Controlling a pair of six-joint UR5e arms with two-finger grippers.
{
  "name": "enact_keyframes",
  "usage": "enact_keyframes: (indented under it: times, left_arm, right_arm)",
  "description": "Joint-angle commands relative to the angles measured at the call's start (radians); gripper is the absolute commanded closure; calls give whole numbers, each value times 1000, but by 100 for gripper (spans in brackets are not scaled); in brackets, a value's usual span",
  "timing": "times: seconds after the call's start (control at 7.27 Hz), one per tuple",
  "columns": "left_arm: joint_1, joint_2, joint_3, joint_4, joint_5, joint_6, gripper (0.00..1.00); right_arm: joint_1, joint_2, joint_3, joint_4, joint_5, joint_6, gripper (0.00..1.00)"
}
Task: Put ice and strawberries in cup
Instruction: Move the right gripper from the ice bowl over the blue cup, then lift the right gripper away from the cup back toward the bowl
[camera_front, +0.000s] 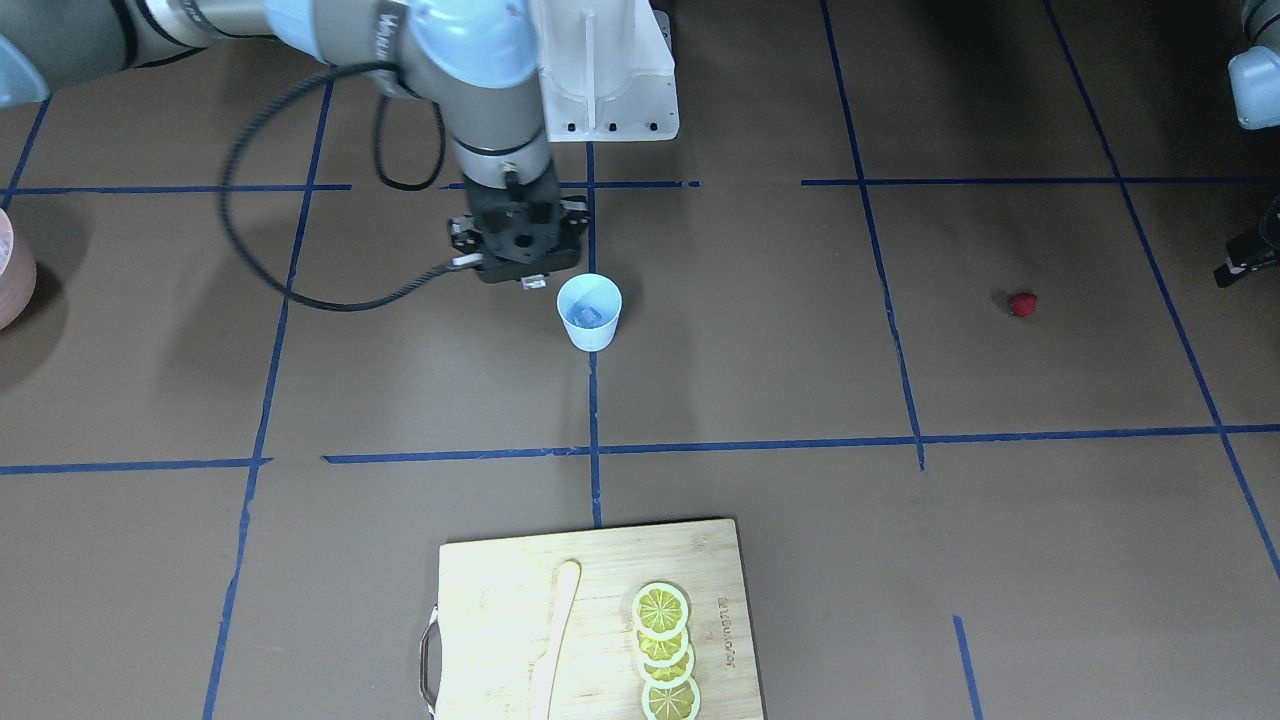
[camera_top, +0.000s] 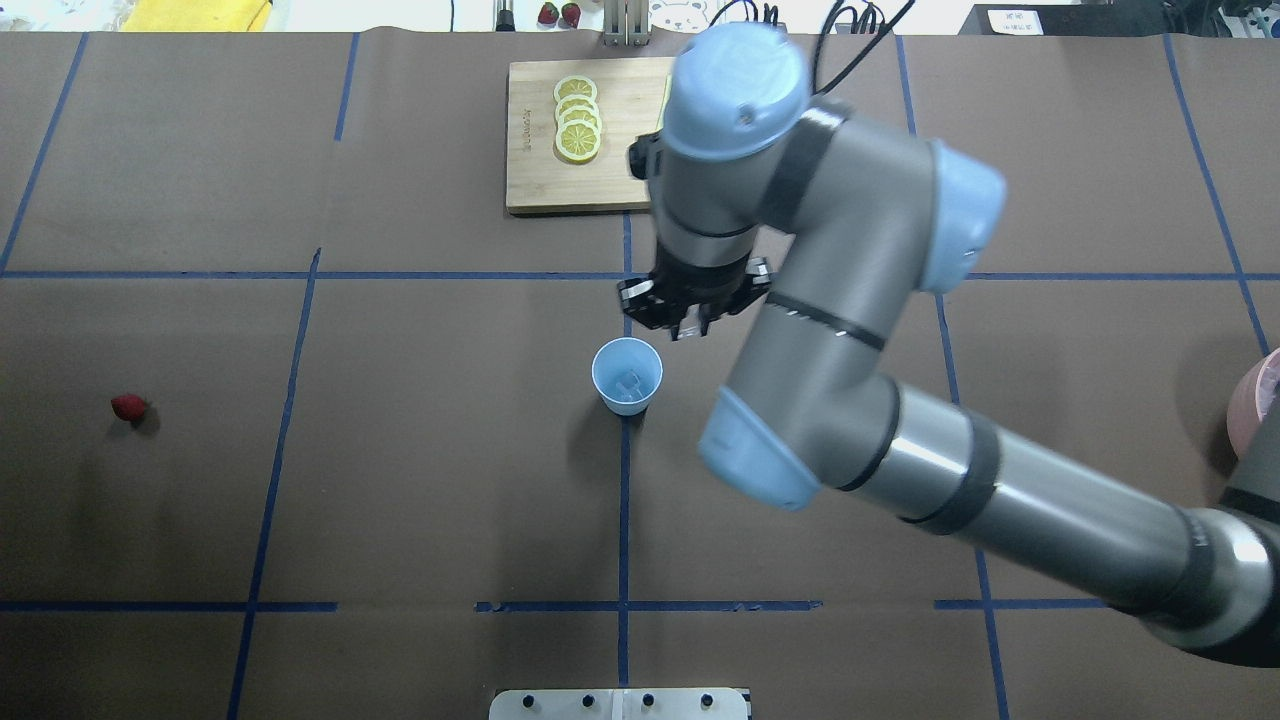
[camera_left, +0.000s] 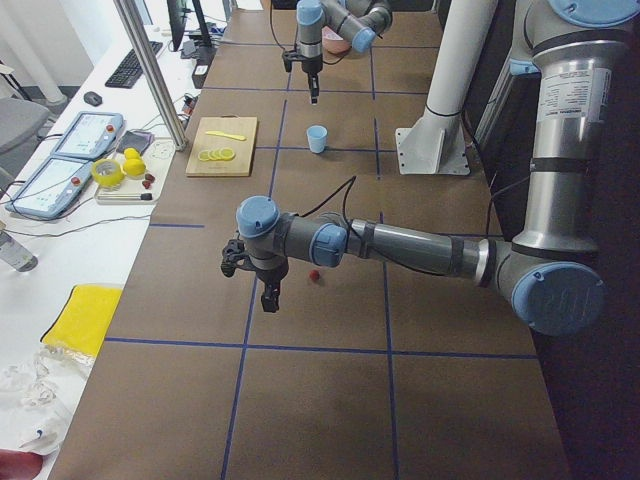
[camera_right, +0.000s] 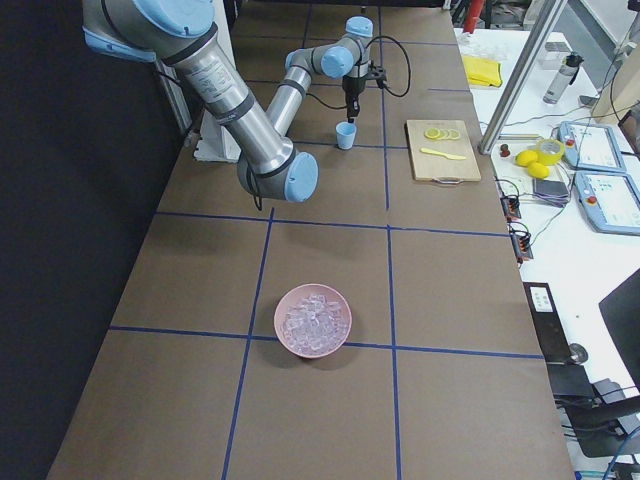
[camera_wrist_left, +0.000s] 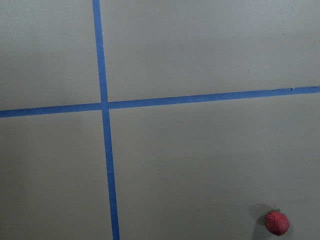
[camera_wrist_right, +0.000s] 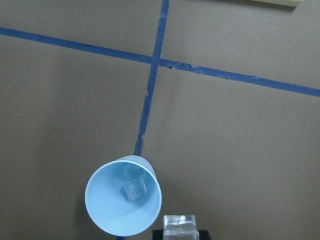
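Note:
The pale-blue cup (camera_front: 589, 312) stands near the table's middle and holds one clear ice cube (camera_wrist_right: 134, 189). It also shows in the overhead view (camera_top: 627, 375). My right gripper (camera_top: 690, 328) hangs just beside the cup's rim, on the far side, above the table. It is shut on a second ice cube (camera_wrist_right: 180, 224). The small dark-red strawberry (camera_front: 1022, 303) lies alone on the table on my left side (camera_top: 129, 407). My left gripper (camera_left: 270, 295) hovers near it. The left wrist view shows the berry (camera_wrist_left: 276, 222) but no fingers, so I cannot tell whether it is open.
A pink bowl (camera_right: 313, 320) full of ice sits at the table's right end. A wooden cutting board (camera_front: 490, 600) with lemon slices (camera_front: 665, 640) and a pale knife (camera_front: 555, 640) lies at the far edge. Blue tape lines cross the brown table.

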Motion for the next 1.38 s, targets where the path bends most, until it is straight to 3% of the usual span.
enact_keyframes:
  times: [0.0, 0.69, 0.83, 0.96, 1.1, 1.24]
  left_arm:
    - [-1, 0, 1, -1, 0, 0, 0]
    - [0, -2, 2, 1, 0, 3, 0]
    - [0, 0, 4, 1, 0, 5, 0]
    - [0, 0, 7, -1, 0, 5, 0]
    - [-1, -2, 7, -1, 0, 5, 0]
    - [0, -2, 7, -1, 0, 5, 0]
  right_arm:
    - [-42, 26, -63, 42, -31, 23, 100]
    - [-77, 43, -136, 122, -64, 65, 99]
    - [-77, 43, -138, 131, -64, 65, 88]
    - [-77, 41, -144, 137, -63, 63, 33]
    - [-77, 41, -144, 136, -64, 63, 1]
    - [-77, 41, -144, 134, -63, 63, 1]
